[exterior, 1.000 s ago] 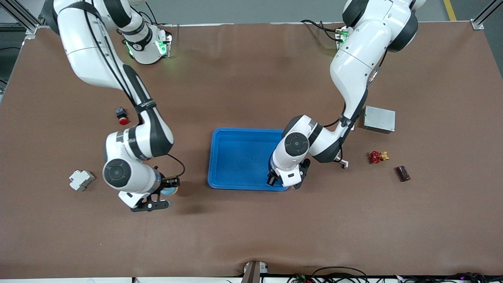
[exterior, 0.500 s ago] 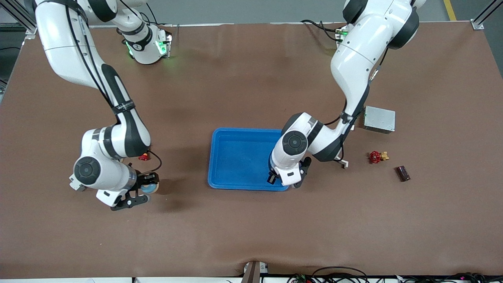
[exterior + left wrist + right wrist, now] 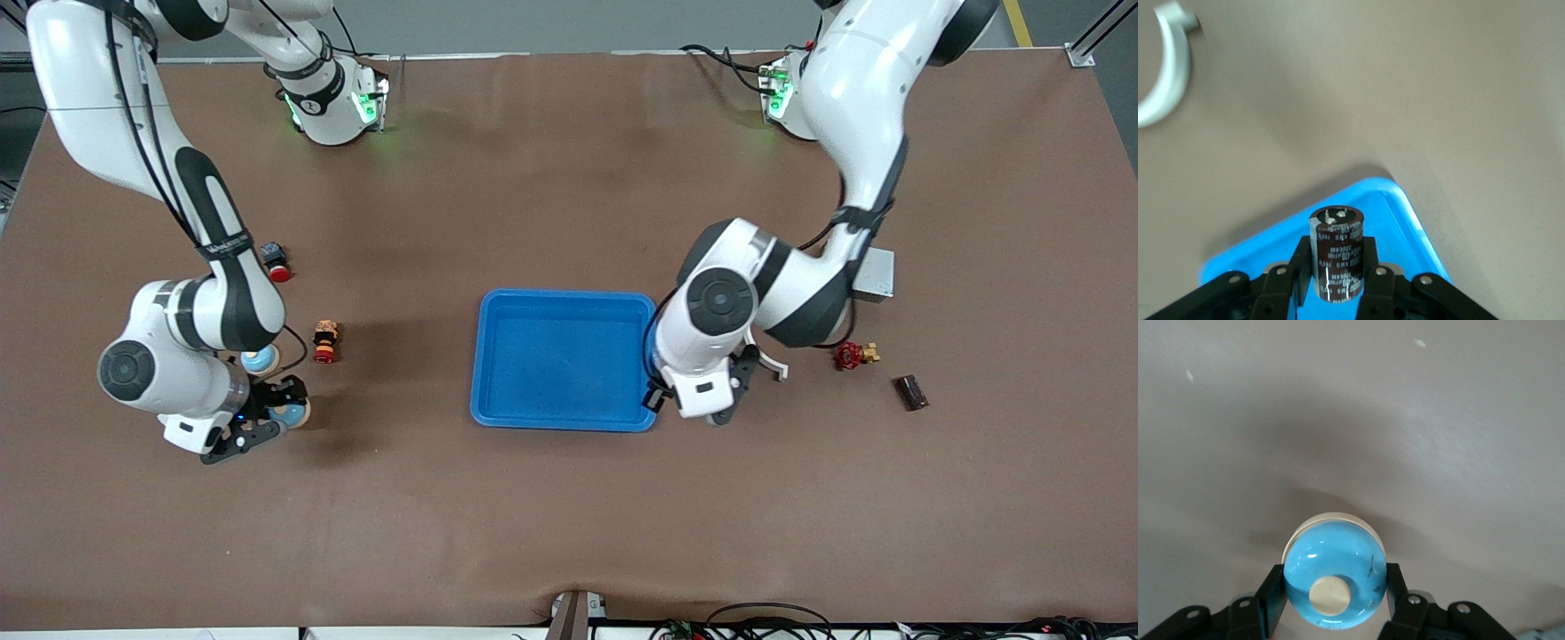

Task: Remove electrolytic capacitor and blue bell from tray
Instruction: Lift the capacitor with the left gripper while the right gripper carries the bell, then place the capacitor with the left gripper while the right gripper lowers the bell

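holding both items clear of the empty tray (image 3: pixel 562 359): left end effector (image 3: pixel 1336 280) grips capacitor (image 3: pixel 1335 253), right end effector (image 3: pixel 1333 593) grips bell (image 3: pixel 1334 573); setting down remains.

Robotics lab or test cell, not a home or shop. Evidence: two white-and-black industrial arms bolted along one edge of a wide tabletop (image 3: pixel 551 178) covered in a plain brown mat; green status lights glow at both bases. Aluminium framing posts (image 3: pixel 1098 31) stand at the corners, grey floor with a yellow line past the edge. Cable bundles (image 3: pixel 765 622) trail along the edge nearest the front camera. Scattered items include industrial parts: a red-capped push button (image 3: pixel 276 260), a metal box (image 3: pixel 876 276), a red valve handle (image 3: pixel 852 356), plus a blue tray (image 3: pixel 562 359).
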### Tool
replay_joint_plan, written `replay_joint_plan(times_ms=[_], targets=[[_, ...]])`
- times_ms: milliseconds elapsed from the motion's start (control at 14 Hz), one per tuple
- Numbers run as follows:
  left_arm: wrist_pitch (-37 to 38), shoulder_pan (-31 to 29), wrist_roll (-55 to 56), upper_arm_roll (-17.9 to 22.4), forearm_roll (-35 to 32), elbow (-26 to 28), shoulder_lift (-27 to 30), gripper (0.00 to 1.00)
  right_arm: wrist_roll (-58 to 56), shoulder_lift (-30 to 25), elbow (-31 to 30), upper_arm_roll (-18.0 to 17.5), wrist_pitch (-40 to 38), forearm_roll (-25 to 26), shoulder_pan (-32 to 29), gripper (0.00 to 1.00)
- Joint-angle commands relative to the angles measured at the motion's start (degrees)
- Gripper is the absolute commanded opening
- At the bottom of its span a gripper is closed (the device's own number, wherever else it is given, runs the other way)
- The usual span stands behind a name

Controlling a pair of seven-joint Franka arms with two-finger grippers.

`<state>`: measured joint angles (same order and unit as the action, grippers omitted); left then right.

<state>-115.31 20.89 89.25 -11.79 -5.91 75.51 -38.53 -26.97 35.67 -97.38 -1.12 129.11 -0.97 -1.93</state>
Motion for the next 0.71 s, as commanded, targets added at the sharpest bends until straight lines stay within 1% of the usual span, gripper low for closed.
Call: replay_joint_plan(times_ms=[0, 143, 286, 429, 571, 643], targets=[[0.1, -4.4, -9.7, -0.6, 2.2, 12.4, 10.8, 0.0, -7.5, -3.8, -4.3, -1.1, 0.8, -0.3, -4.5, 0.0], [0.1, -8.0, -17.4, -0.6, 3.4, 17.9, 15.4, 0.0, -10.3, -3.3, -4.7, -1.2, 2.4, -0.3, -6.2, 0.0], [-0.2, -10.6, -23.2, -0.6, 3.5, 22.0, 18.1, 0.0, -10.9, -3.3, -6.6, -1.2, 5.7, -0.3, -6.3, 0.0], [-0.9, -14.0, -31.7, -0.6, 3.5, 27.2, 20.9, 0.0, -12.6, -3.1, -6.8, -1.3, 6.9, -0.3, -7.4, 0.0], [-1.2, -17.1, -39.8, -0.6, 3.5, 30.6, 22.5, 0.0, -13.0, -3.0, -6.8, -1.3, 7.5, -0.3, -7.6, 0.0], [-1.6, -17.9, -43.3, -0.5, 3.4, 31.4, 22.5, 0.0, -13.2, -2.9, -6.8, -1.3, 7.6, -0.3, -7.7, 0.0]])
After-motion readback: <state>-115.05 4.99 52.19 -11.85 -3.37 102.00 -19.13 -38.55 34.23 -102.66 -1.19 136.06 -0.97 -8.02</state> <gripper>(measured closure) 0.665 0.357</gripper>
